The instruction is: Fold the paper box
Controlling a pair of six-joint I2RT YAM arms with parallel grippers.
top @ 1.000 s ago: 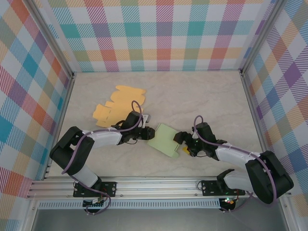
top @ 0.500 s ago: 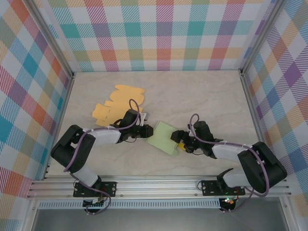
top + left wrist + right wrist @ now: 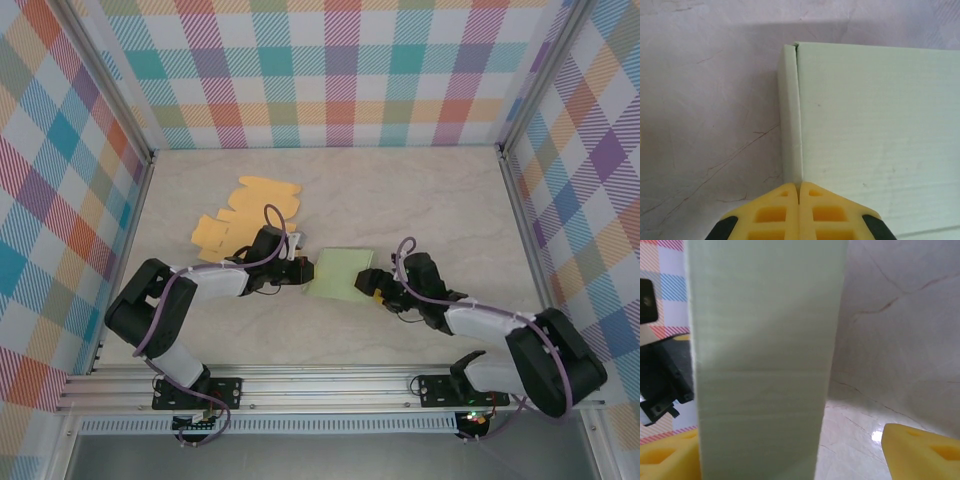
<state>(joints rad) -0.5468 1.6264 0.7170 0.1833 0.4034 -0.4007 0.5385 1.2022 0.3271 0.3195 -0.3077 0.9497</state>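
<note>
one pale green folded paper box [image 3: 340, 272] sits near the middle of the marble-look counter [image 3: 430, 200], between two claws. it is nearly square; its slightly longer axis runs left to right, from claw to claw. the left claw [image 3: 303, 272] is clenched, its yellow tips pressed together at the fold beside the box's narrow side flap. the right claw [image 3: 378, 287] is released, its fingers [image 3: 920, 450] spread either side of a box panel. behind lies a heap of flat orange-yellow card cut-outs [image 3: 250, 212], count unclear.
</note>
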